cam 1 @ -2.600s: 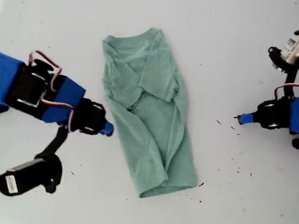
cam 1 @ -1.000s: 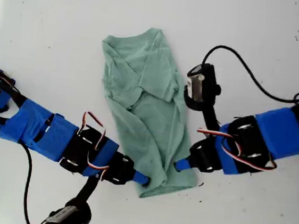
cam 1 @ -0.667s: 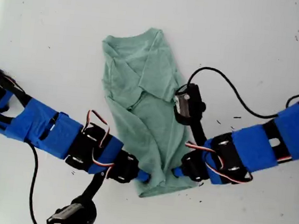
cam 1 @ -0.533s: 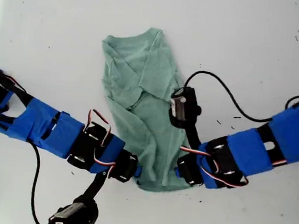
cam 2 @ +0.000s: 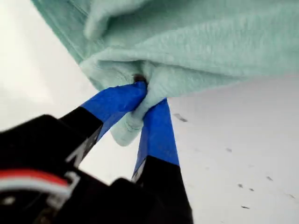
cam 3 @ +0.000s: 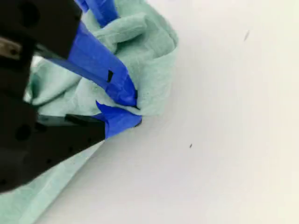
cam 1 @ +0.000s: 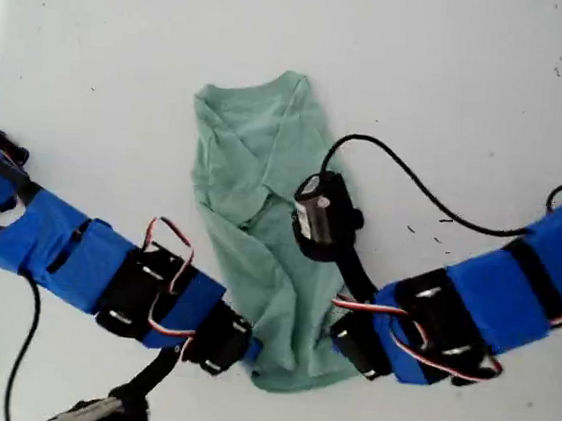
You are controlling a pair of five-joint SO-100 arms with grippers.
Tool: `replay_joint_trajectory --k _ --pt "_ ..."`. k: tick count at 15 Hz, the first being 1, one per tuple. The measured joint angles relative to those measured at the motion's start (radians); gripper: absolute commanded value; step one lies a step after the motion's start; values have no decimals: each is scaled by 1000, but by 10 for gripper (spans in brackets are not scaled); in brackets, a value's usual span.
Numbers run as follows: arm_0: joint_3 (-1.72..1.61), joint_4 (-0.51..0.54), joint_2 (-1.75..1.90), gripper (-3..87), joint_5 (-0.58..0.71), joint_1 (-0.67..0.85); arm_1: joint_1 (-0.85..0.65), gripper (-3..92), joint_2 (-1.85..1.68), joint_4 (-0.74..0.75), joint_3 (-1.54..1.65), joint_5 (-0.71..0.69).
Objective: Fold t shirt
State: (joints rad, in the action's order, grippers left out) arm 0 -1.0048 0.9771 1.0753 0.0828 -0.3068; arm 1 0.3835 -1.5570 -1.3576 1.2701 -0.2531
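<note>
Since the earlier frames both arms have pulled toward the exterior view's bottom edge and the t shirt (cam 1: 265, 169) has slid that way, hem bunching; exterior view: shirt lies lengthwise mid tabletop (cam 1: 475, 90), collar far from the arms, one arm (cam 1: 85, 260) at each hem corner; first wrist view: my first end effector (cam 2: 145, 91) clenched on a bunched fold of shirt; second wrist view: my second end effector (cam 3: 135, 111) pinched on a shirt corner.

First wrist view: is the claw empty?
No, my first claw is shut on a bunched fold of the t-shirt.
</note>
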Motion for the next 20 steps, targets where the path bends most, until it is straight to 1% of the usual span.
replay_joint_trajectory --k 3,5,7,9,11,12,13,14,15,16,18,20 --pt "0 -61 89 -2 31 -57 37 27 -110 0 -5 -32" --pt "-12 -67 117 -2 29 -57 9 27 -123 0 5 -51" --pt "-58 -28 179 -2 14 -43 -95 27 -146 3 40 -109" --pt "-161 58 299 -2 8 58 -256 27 -147 32 40 -247" --pt "-371 49 476 -2 8 202 -430 26 -132 75 38 -373" --pt "-523 -11 575 -2 8 275 -494 26 -83 106 25 -416" --pt "-670 -78 670 -2 8 325 -532 89 -43 141 25 -445" --pt "-801 -124 759 138 8 356 -552 280 -18 176 25 -465" --pt "-927 -196 865 282 12 364 -561 471 -8 193 25 -485" --pt "-1048 -241 983 294 17 382 -580 441 -6 196 25 -512" --pt "-1259 -238 1227 285 14 474 -643 349 -9 193 25 -558" --pt "-1509 -213 1546 272 14 577 -730 295 -71 181 61 -561"
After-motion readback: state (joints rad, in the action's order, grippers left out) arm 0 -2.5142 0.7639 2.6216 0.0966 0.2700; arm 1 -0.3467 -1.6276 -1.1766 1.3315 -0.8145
